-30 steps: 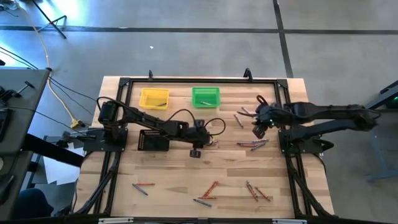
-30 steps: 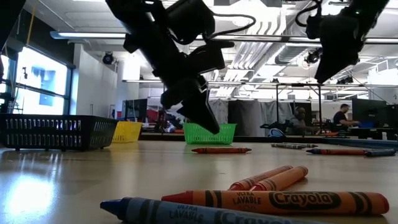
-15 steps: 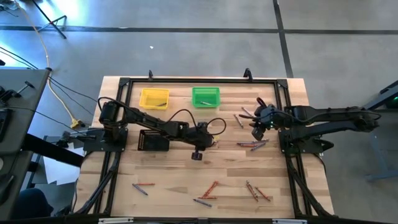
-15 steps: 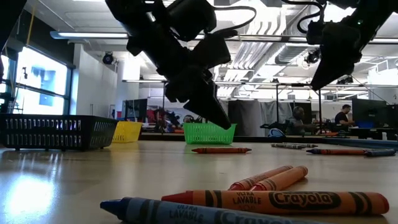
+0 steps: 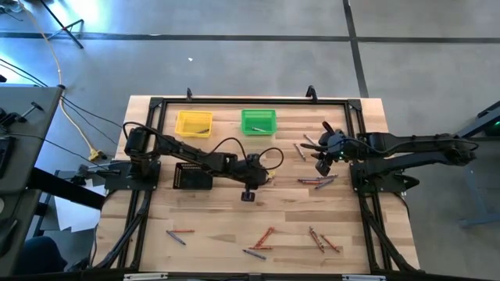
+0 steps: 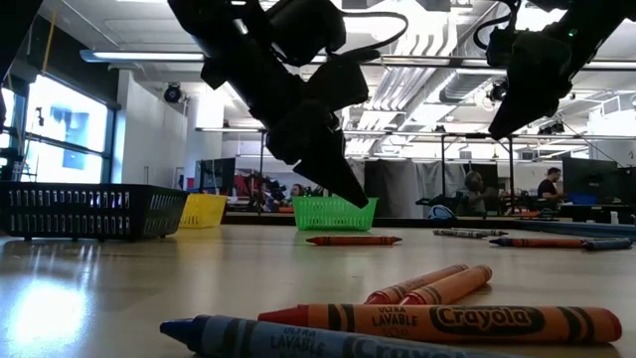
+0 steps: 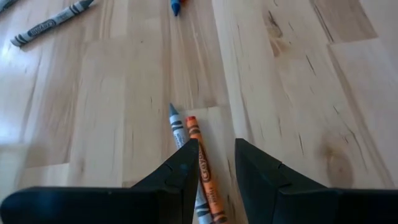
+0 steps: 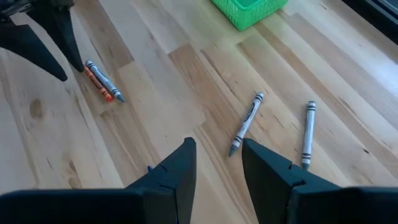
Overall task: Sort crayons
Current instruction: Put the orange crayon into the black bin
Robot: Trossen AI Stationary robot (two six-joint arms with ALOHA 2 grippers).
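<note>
Two grippers are working over the wooden table (image 5: 203, 226); the left gripper (image 7: 214, 163) is hanging with fingers parted, holding nothing, just above an orange crayon (image 7: 203, 168) and a grey crayon (image 7: 177, 127) lying side by side, touching; the right gripper (image 8: 217, 157) is hovering parted and empty over two grey crayons (image 8: 245, 123) near the green mesh bin (image 8: 249, 12).

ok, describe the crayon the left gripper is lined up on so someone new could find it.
Start at the green bin at the table's far edge and come toward the table's middle, to the left gripper. Two crayons lie side by side, touching, just ahead of its open fingers. The target is the orange crayon, running into the gap between the fingers; its neighbour is the grey crayon.
</note>
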